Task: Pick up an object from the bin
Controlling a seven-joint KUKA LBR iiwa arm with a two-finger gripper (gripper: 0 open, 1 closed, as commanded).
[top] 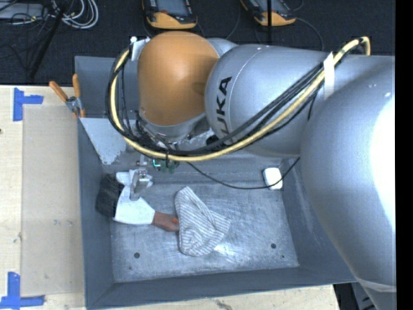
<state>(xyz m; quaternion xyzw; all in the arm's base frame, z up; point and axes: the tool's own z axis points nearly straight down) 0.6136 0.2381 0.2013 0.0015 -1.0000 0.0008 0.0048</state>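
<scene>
My gripper [138, 183] hangs low at the left side of the bin, under the orange wrist cover. Directly beneath it lies a brush [131, 212] with a white body, black bristles [108, 196] towards the left wall and a brown handle [166, 222] pointing right. The gripper sits over the brush's white body near the bristles; whether it touches the brush I cannot tell. A crumpled grey-and-white striped cloth [199, 223] lies just right of the brush, covering the end of the handle.
A small white block [273, 177] rests against the bin's right wall. The arm and its cables span the back half of the bin. Bare bin floor shows along the front and to the right of the cloth.
</scene>
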